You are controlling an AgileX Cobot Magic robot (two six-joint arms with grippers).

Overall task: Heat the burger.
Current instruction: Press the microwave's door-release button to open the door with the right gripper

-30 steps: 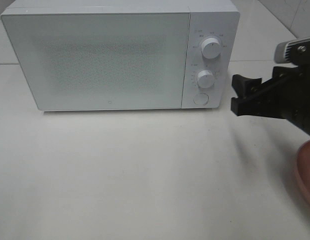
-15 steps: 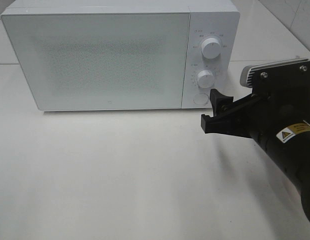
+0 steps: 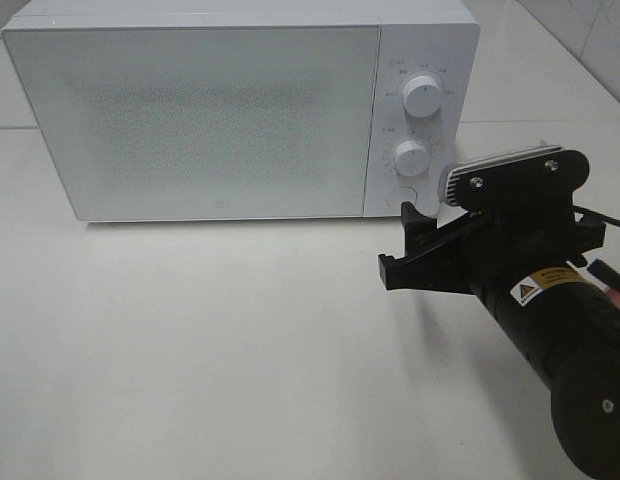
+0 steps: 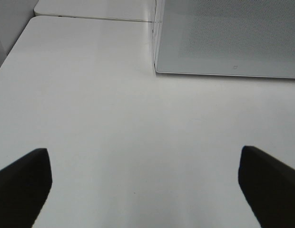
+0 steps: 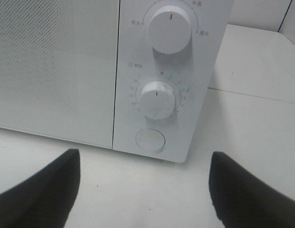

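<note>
Right wrist: right hand (image 5: pixel 143 160) faces microwave's round button (image 5: pixel 150 140); jaws apart.

You are seeing your left gripper (image 4: pixel 147 190) hovering over the plain white tabletop (image 4: pixel 85 95), its two black fingertips (image 4: pixel 21 183) standing wide apart with nothing between them. The white box-shaped microwave with a speckled grey door (image 4: pixel 228 38) is sitting on the far side, showing you its left front corner.
</note>
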